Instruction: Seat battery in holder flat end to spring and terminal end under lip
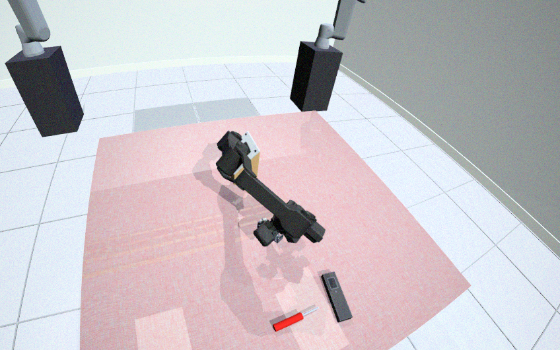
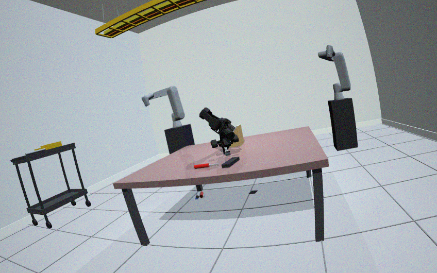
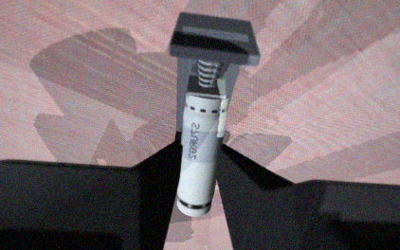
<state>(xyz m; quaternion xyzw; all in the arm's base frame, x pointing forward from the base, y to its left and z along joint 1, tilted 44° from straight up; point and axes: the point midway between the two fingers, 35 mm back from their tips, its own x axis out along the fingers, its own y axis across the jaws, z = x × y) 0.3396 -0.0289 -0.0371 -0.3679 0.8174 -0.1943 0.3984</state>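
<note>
The white battery (image 3: 196, 175) lies lengthwise between my fingers in the wrist view. My gripper (image 3: 199, 150) is shut on it. The grey holder (image 3: 214, 34) reaches out beyond the battery's far end, with its high end wall at the top. The coil spring (image 3: 208, 75) shows short between that wall and the battery's far end. The battery runs slightly askew to the holder. Battery and fingers hide the holder's near part and the lip, so I cannot tell how deep the battery sits. In the exterior view the holder (image 2: 227, 153) shows small, just below the gripper.
A red-handled screwdriver (image 1: 288, 321) (image 2: 201, 166) and a dark oblong device (image 1: 339, 300) (image 2: 230, 162) lie on the pink table (image 1: 136, 288) (image 2: 280, 148) near its front. A tan block (image 1: 254, 166) (image 2: 238, 136) stands at the arm's base.
</note>
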